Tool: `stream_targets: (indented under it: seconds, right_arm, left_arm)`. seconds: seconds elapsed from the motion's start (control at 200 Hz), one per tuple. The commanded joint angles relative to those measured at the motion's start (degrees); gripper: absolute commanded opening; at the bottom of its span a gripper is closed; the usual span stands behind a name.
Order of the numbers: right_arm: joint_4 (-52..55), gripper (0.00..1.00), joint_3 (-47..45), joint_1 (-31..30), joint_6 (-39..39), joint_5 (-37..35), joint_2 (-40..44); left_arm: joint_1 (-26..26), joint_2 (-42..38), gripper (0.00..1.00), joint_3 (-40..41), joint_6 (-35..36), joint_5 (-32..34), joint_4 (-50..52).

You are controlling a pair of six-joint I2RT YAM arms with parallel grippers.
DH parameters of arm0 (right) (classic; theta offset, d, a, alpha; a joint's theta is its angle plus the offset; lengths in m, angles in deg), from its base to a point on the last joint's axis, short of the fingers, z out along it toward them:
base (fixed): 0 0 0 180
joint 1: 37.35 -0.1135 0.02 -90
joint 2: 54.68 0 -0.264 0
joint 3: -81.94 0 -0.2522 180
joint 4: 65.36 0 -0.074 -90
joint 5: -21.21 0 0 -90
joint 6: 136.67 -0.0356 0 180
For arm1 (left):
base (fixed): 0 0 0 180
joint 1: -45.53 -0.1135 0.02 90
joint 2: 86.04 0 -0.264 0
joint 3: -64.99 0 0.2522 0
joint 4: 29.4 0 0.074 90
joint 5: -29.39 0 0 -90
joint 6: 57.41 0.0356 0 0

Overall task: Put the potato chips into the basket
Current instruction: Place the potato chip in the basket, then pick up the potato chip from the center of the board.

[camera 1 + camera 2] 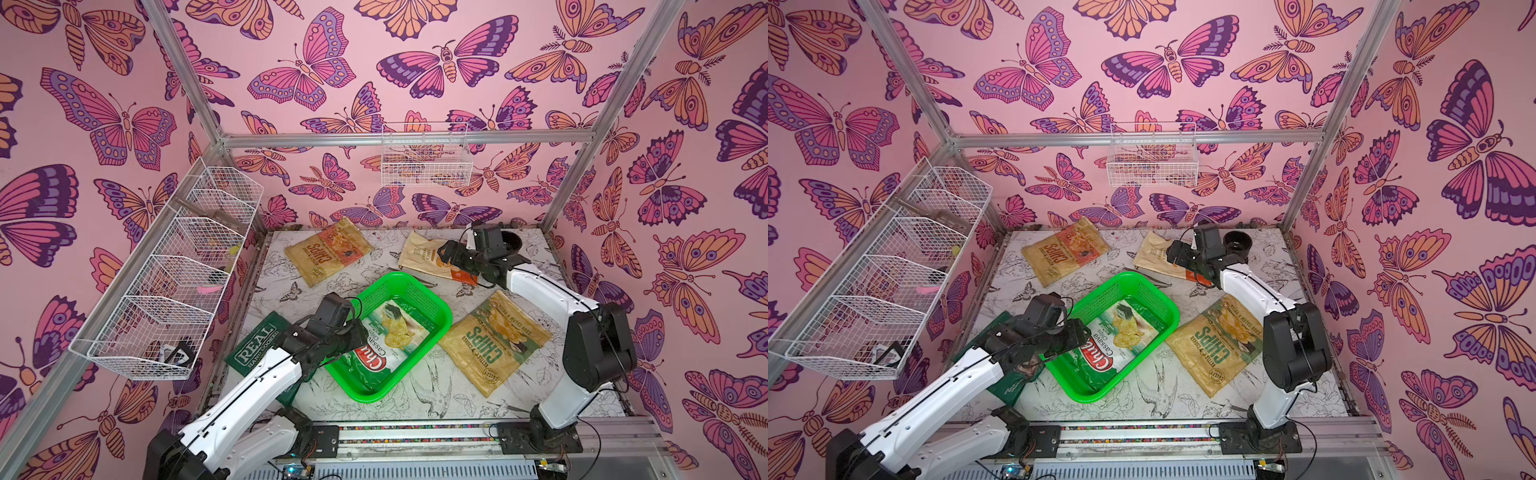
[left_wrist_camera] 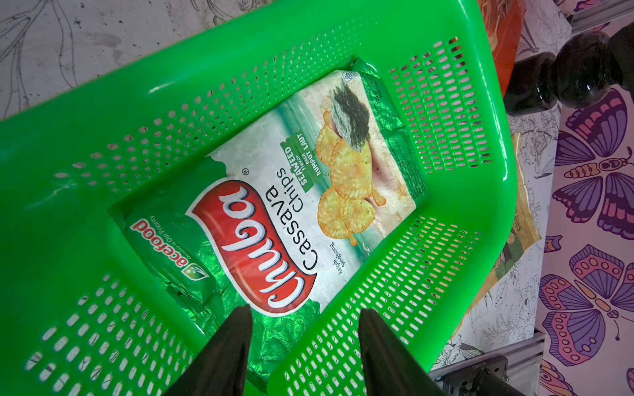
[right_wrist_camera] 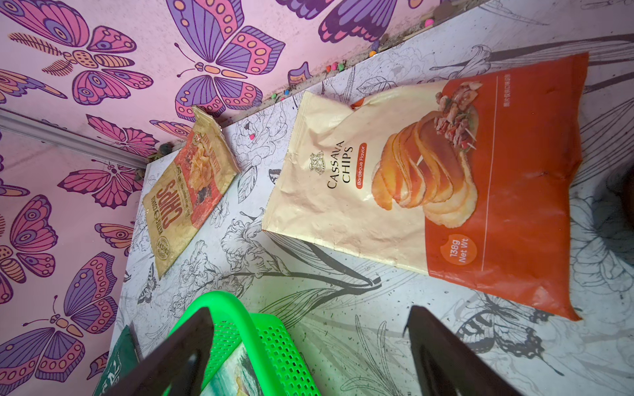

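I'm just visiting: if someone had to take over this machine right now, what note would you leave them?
The left gripper is open and empty, over the basket.
The right gripper is open and empty, near the cream-and-orange bag.
Done: the Chuba bag lies in the basket.
To do: four bags lie on the table: the cream-and-orange bag, the tan CHIPS bag at the back, the tan CHIPS bag beside the basket, and the REAL bag, partly under the left arm.
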Motion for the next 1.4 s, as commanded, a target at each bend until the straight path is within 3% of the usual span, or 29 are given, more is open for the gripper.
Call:
stream_targets:
  seconds: [0.0, 0.24, 0.476, 0.621, 0.936, 1.397]
  right_arm:
    - [2.24, 0.91, 1.86, 0.40, -0.79, 0.72, -0.73]
    - [16.16, 0.92, 2.83, 0.40, -2.74, -5.63, 0.47]
    - [32.04, 0.92, 1.21, 0.40, -4.56, -15.36, 4.11]
    - [38.99, 0.88, -1.28, 0.46, -7.13, -17.59, 6.36]
    - [41.35, 0.76, -6.40, 0.48, -10.95, -15.31, 6.69]
    - [35.43, 0.70, -7.79, 3.79, -15.88, -11.35, -0.38]
  left_arm:
    - [0.27, 0.08, 0.55, -0.34, 1.51, 1.03, -0.25]
    - [0.27, 2.55, 0.55, -4.67, 7.27, 2.78, 0.06]
    - [0.09, 8.09, 0.55, -13.07, 21.89, 7.82, 0.04]
    - [0.05, 12.66, 0.55, -19.96, 30.20, 9.24, -0.06]
    - [-0.08, 18.03, 0.55, -23.41, 42.17, 7.73, -3.28]
    - [-0.09, 14.37, 0.56, -19.18, 43.67, 6.74, -6.34]
